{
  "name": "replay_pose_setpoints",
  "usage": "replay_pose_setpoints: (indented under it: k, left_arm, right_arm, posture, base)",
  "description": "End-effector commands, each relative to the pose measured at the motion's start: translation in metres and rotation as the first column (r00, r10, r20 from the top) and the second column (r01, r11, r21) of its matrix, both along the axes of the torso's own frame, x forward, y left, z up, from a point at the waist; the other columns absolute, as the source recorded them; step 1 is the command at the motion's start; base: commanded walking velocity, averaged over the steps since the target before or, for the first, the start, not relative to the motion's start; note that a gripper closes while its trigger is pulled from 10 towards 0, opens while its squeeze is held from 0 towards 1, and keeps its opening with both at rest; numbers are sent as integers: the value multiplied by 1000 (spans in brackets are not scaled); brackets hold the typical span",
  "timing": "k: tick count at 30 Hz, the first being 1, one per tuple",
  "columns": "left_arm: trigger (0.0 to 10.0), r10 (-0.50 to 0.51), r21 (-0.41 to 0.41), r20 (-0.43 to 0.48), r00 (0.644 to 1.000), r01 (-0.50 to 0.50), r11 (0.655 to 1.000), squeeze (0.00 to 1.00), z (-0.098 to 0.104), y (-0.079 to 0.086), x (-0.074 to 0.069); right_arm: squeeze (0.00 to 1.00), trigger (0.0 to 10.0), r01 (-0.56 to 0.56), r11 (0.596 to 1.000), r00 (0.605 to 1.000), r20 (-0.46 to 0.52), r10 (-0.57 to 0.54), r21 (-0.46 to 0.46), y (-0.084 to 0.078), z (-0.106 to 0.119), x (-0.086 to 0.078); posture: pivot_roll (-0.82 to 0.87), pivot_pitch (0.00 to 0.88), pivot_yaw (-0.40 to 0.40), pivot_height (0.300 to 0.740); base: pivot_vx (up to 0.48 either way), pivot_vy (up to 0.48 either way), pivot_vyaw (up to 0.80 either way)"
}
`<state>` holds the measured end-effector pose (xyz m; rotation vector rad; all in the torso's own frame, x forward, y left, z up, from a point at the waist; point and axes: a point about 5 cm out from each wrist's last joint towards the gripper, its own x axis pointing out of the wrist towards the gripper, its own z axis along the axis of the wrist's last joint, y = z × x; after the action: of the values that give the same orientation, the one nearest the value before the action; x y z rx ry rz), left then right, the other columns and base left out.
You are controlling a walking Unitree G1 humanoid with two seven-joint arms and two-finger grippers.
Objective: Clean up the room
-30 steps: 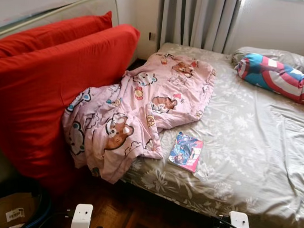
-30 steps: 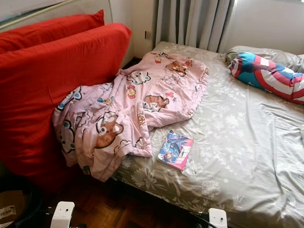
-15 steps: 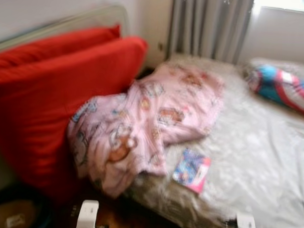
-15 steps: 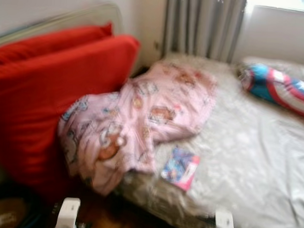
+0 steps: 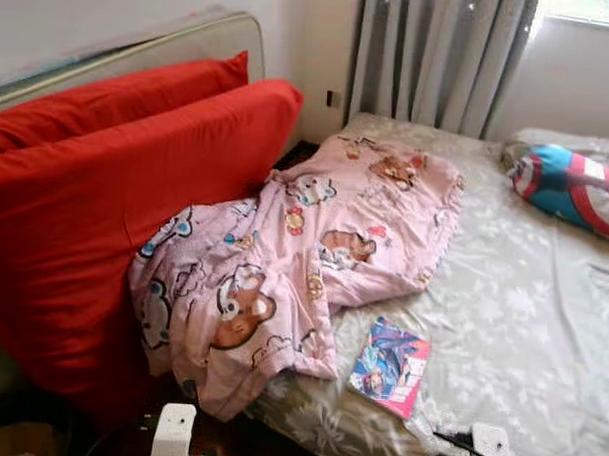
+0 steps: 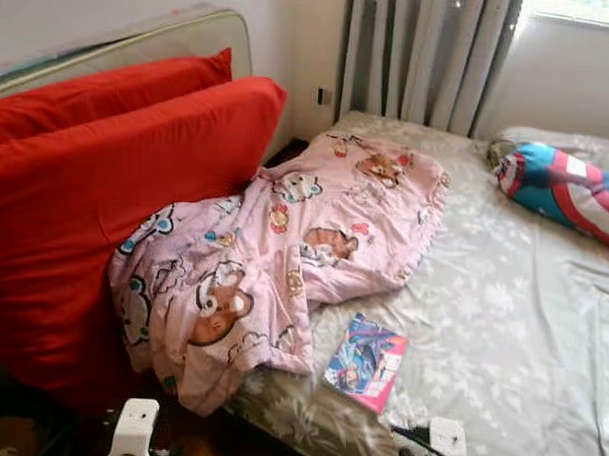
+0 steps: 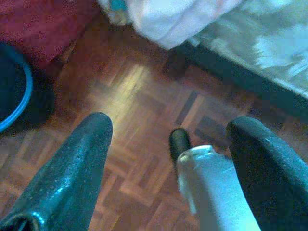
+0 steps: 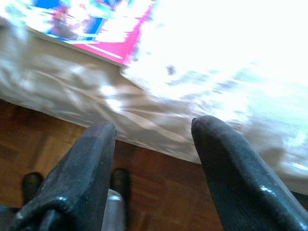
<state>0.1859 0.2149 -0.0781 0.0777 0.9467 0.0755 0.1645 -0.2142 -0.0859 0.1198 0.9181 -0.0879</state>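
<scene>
On the bed [image 5: 522, 306] before me, which has a grey sheet with pale flowers, lies a pink blanket [image 5: 314, 248] printed with cartoon bears. It is crumpled, and its lower end hangs over the near edge of the mattress toward the floor, touching the big red cushion [image 5: 104, 231] that leans upright at my left side. A second red cushion [image 5: 119, 96] stands behind the first one, against a pale headboard [image 5: 181, 42]. Just beside the blanket's lower corner, near the edge of the bed, lies a thin colourful book [image 5: 391, 364] with a pink border, flat on the sheet. Far on the right, near the window wall, rests a bolster [image 5: 571, 189] with blue, red and white stripes. Grey curtains [image 5: 441, 58] hang behind the bed. My left gripper [image 7: 168, 144] points down at the brown parquet floor [image 7: 130, 96], close to the hanging blanket; its two black fingers stand wide apart and hold nothing. A blue ring-shaped rim [image 7: 19, 94] shows on the floor near the red cushion. My right gripper [image 8: 154, 144] hangs above the edge of the mattress, with the book just ahead of its fingertips; its fingers are also spread apart and empty.
</scene>
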Motion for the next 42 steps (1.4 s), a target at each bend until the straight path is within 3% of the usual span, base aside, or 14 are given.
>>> replay_pose_setpoints:
  k: [1, 5, 6, 17, 19, 28, 34, 37, 38, 40, 42]
  left_arm:
    - [10000, 0, -2, -8, 1000, 0, 1000, 0, -2, -1, -3]
    - [10000, -19, 12, 1, 1000, 19, 1000, 0, -1, -1, -1]
    - [10000, -54, 24, 48, 997, 53, 998, 0, 1, 1, -2]
    - [10000, -3, 10, 158, 987, 2, 1000, 0, 3, 1, -7]
    - [10000, 39, -8, 225, 974, -38, 999, 0, 4, 1, -12]
    - [10000, 71, -12, 356, 932, -71, 997, 0, 5, 3, -40]
    - [10000, 71, 10, 407, 911, -82, 997, 0, 6, 4, -55]
    - [10000, 79, -4, 415, 906, -86, 996, 0, 6, 3, -60]
    - [10000, -6, 37, 699, 715, -28, 999, 0, 59, -5, 15]
    - [10000, -51, 64, 819, 572, -3, 998, 0, 96, -13, 43]
    - [10000, -59, 69, 832, 552, 3, 998, 0, 100, -13, 43]
  right_arm:
    - [0, 10000, 15, 1000, 1000, 9, -15, -6, -4, 1, 1]
    - [0, 10000, 22, 1000, 1000, 16, -22, -12, -4, 2, 1]
    - [0, 10000, 90, 996, 993, 80, -89, -1, -3, 2, -1]
    - [0, 10000, 90, 994, 984, 157, -80, -58, -7, 5, -5]
    - [0, 10000, 85, 994, 980, 186, -73, -63, -8, 6, -10]
    - [0, 10000, 59, 997, 965, 259, -47, -39, -8, 4, -36]
    - [0, 10000, -26, 999, 961, 273, 37, -40, -7, 4, -48]
    - [0, 10000, -17, 999, 961, 275, 25, -31, -7, 4, -53]
    - [0, 10000, -14, 1000, 960, 279, 19, -22, -8, 4, -55]
    - [0, 10000, -27, 1000, 960, 280, 30, -14, -8, 3, -59]
    - [0, 10000, -32, 999, 959, 280, 34, -11, -8, 3, -61]
  posture:
    - [-90, 0, -28, 740]
    - [-89, 0, -27, 740]
    - [-108, 0, 10, 740]
    - [-101, 0, 2, 740]
    - [-96, 0, -4, 740]
    - [-50, 0, -54, 740]
    - [-41, 0, -65, 740]
    - [-37, 0, -67, 740]
    - [-36, 0, -68, 740]
    - [-35, 0, -69, 740]
    - [-30, 0, -70, 740]
  base:
    - [240, 0, 0]
    - [120, 0, 0]
    - [0, 0, 0]
    - [0, 0, 0]
    - [0, 0, 0]
    - [0, 0, 0]
    - [0, 0, 0]
    - [0, 0, 0]
    - [0, 0, 0]
    - [0, 0, 0]
    - [0, 0, 0]
